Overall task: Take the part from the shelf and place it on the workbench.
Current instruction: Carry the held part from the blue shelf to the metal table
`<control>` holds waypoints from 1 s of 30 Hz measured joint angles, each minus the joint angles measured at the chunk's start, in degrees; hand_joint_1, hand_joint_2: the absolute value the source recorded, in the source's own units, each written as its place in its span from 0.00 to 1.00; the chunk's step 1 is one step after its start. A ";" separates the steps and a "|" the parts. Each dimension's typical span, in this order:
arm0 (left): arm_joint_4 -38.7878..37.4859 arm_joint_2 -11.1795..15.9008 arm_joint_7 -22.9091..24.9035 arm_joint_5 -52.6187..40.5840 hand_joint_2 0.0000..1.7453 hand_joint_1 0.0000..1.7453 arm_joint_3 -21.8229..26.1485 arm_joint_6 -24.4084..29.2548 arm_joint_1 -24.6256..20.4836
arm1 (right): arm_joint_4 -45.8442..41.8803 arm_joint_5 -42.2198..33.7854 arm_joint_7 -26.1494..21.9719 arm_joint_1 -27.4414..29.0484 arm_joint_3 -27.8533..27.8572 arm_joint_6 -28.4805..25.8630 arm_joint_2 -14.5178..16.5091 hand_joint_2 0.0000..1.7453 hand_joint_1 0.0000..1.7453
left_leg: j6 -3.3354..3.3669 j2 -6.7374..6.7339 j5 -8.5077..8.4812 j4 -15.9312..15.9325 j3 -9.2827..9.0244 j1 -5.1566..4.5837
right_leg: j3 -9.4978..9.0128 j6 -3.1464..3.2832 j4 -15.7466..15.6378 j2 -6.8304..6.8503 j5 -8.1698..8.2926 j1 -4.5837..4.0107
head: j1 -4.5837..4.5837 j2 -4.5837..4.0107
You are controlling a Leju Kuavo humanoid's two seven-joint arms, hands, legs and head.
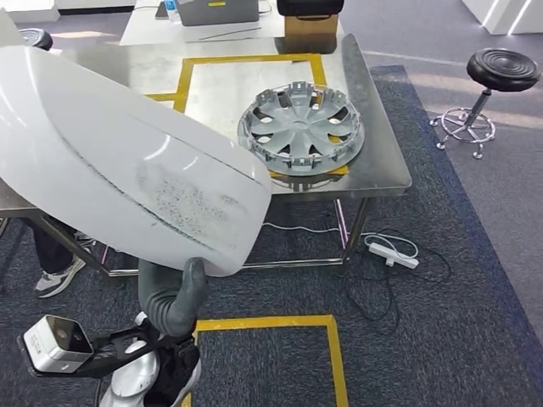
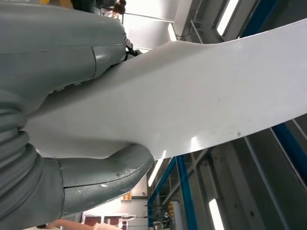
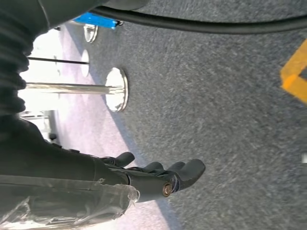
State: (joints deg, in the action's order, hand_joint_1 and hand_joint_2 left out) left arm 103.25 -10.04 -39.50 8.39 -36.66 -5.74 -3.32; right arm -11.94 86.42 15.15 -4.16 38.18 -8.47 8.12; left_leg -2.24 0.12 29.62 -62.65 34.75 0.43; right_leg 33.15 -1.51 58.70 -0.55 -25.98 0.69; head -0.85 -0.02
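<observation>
A large white curved panel [image 1: 121, 161], speckled with dark marks near its lower end, hangs in the air at the left, in front of the steel workbench [image 1: 377, 144]. My left hand [image 1: 176, 297] grips its lower edge from below. The left wrist view shows the panel [image 2: 203, 96] clamped between the grey thumb and the fingers [image 2: 108, 175] of that hand [image 2: 61, 62]. My right hand [image 3: 159, 175] hangs over the grey carpet with its fingers stretched out and nothing in them.
A silver wheel cover [image 1: 301, 127] lies on the workbench's near right part inside yellow tape. A black stool [image 1: 502, 72] stands at the right. A power strip with cables [image 1: 392, 253] lies under the bench. A person's shoe [image 1: 58, 277] is at the left.
</observation>
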 joint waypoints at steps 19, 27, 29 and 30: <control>-1.27 0.19 0.78 -0.45 1.00 0.97 0.05 0.12 0.13 | -0.01 -0.37 -1.01 0.13 0.06 -0.02 -0.08 1.00 0.00 | 3.11 0.05 -5.72 4.93 0.90 0.03 | 6.68 -2.74 15.85 -0.02 -8.98 -0.21 | -0.38 0.00; -1.32 0.14 0.70 -0.61 1.00 0.97 -0.02 -0.15 0.12 | -0.01 -0.38 -1.05 -0.10 0.10 0.02 -0.13 1.00 0.00 | 1.01 0.31 -3.88 5.00 -0.04 -0.17 | 0.20 -0.82 0.08 -0.13 -1.37 -0.27 | -0.34 0.01; -1.31 0.08 0.66 -0.61 1.00 0.97 -0.03 -0.20 0.10 | -0.02 -0.33 -1.17 0.11 0.14 -0.01 -0.14 1.00 0.00 | 0.29 0.24 -3.11 3.47 0.33 -0.06 | -0.69 -0.02 -0.13 -0.24 -1.74 -0.12 | -0.11 0.01; -1.30 0.06 0.63 -0.63 1.00 0.97 -0.04 -0.18 0.10 | -0.02 -0.29 -1.25 0.17 0.15 -0.02 -0.14 1.00 0.00 | 0.01 0.21 -2.18 1.07 1.52 -0.04 | -1.38 0.25 -0.22 -0.26 -1.89 0.02 | 0.05 0.01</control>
State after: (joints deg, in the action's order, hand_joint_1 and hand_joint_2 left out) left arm 101.95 -9.98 -38.87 7.76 -36.70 -5.92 -3.21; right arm -11.96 86.13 13.90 -3.99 38.33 -8.49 7.98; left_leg -2.23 0.33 27.44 -61.58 36.27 0.39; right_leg 31.77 -1.27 58.48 -0.81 -27.87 0.70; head -0.79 -0.02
